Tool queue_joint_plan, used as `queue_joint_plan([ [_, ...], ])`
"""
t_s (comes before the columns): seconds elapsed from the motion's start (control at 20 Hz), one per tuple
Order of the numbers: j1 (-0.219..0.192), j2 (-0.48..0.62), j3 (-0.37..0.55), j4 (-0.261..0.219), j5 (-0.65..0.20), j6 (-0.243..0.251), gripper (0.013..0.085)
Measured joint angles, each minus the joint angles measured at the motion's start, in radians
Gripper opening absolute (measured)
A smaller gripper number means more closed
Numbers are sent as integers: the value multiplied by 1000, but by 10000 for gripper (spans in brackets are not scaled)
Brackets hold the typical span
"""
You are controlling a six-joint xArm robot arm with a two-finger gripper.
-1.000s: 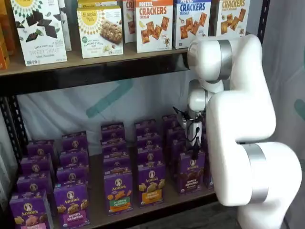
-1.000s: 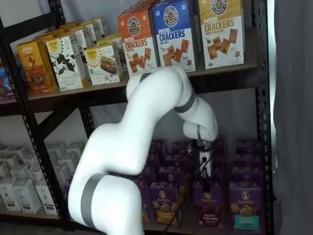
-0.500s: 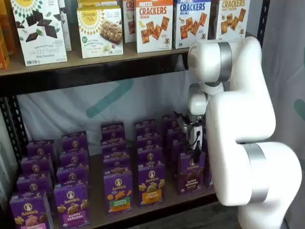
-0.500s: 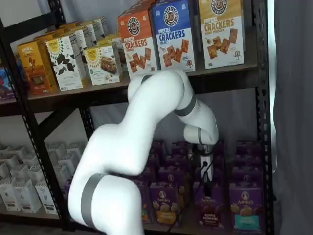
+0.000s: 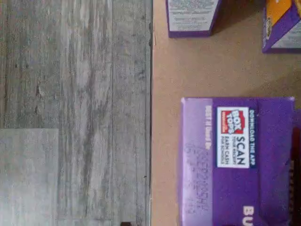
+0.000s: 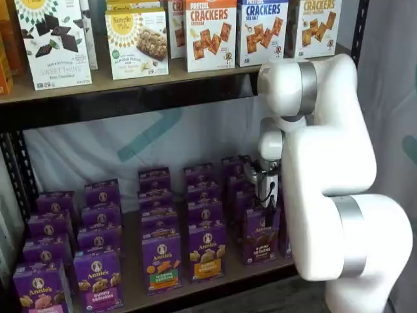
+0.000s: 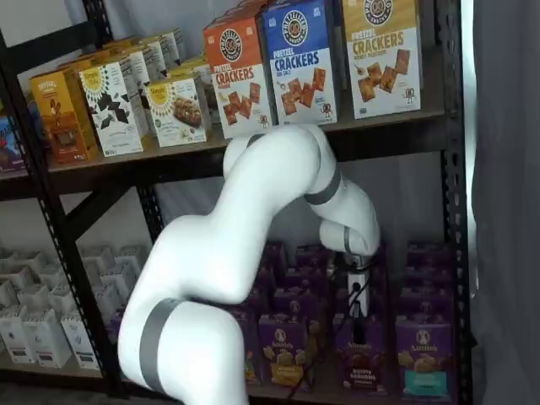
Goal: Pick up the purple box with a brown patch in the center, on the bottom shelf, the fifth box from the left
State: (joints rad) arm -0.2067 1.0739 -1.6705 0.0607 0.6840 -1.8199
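Purple box [image 6: 262, 236] standing upright at front of bottom shelf [image 6: 215, 282], directly beneath gripper [image 6: 268, 212]; brown strip at centre, dark crackers pictured, white round "Annie's" logo, "BUNNY GRAHAMS" reading faintly. Same carton showing in both shelf views [image 7: 360, 353]. Top flap at lower right of wrist view [image 5: 237, 160]: "BOX TOPS", "SCAN YOUR RECEIPT", "EARN CASH", "DOWNLOAD THE APP", a faint "BEST IF Used By" stamp, date itself too blurred to read.

Judging handling: thin paperboard, light, partly hollow, likely crushing under hard squeeze; smooth printed faces possibly slipping. Best hold appearing to be across the narrow depth near the top edge, front and back panels, fingers straddling the flap.

Fingers hanging just above the carton top, seen side-on with cable beside; spread as wide as they go, gripping nothing.

Flanking, to one side: purple carton with orange strip [image 6: 206, 252]. Above: "PRETZEL CRACKERS" boxes [image 6: 210, 34], "Simple Mills" carton [image 6: 137, 43].
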Motion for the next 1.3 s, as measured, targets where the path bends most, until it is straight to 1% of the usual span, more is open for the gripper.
queue_joint_plan([
  [0.1,-1,2,-2,27,-5,-23,850],
  [0.15,-1,3,-5,32,-5,-27,850],
  [0.6,6,30,-15,5,-33,2,850],
  [0.7,6,36,-24,5,-23,2,770],
  [0.75,6,36,-24,8,-26,-2,770],
  [0.8,4,37,-23,12,-31,-6,730],
  [0.85,4,38,-23,13,-32,-7,730],
  [0.9,4,38,-23,11,-36,-6,690],
  [0.95,3,38,-23,10,-37,-5,690],
  [1.05,3,38,-25,5,-36,-2,610],
  [1.1,3,38,-26,3,-36,0,610],
  [1.2,2,36,-25,1,-34,0,530],
  [1.25,1,35,-25,-1,-32,1,530],
  [1.3,1,33,-24,-2,-32,2,490],
])
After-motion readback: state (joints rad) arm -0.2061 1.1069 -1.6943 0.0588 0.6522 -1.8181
